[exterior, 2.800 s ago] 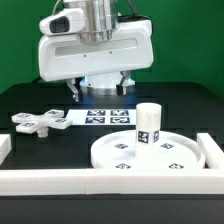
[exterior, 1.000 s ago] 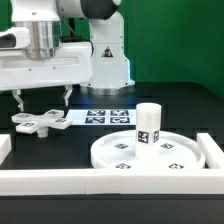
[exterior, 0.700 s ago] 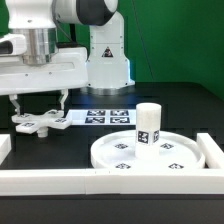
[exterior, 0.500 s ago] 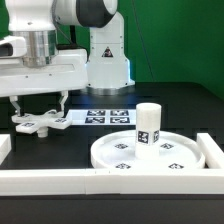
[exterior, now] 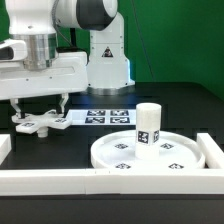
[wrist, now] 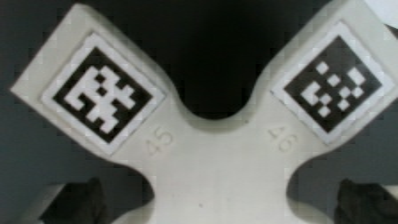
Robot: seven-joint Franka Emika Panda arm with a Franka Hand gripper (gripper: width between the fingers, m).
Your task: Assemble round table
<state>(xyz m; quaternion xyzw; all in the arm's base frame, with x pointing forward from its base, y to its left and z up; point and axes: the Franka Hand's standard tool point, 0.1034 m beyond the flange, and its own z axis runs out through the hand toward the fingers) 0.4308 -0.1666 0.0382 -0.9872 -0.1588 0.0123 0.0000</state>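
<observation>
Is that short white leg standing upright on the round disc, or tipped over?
Upright. The leg stands on end on the round disc, sides vertical, flat top facing up.

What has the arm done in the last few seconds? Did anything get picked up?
The gripper swung from above the marker board to the exterior view's left and sank over the cross-shaped base, fingers open on either side. Nothing was grasped or let go. The base, the leg standing on the round disc and the marker board stayed put.
</observation>
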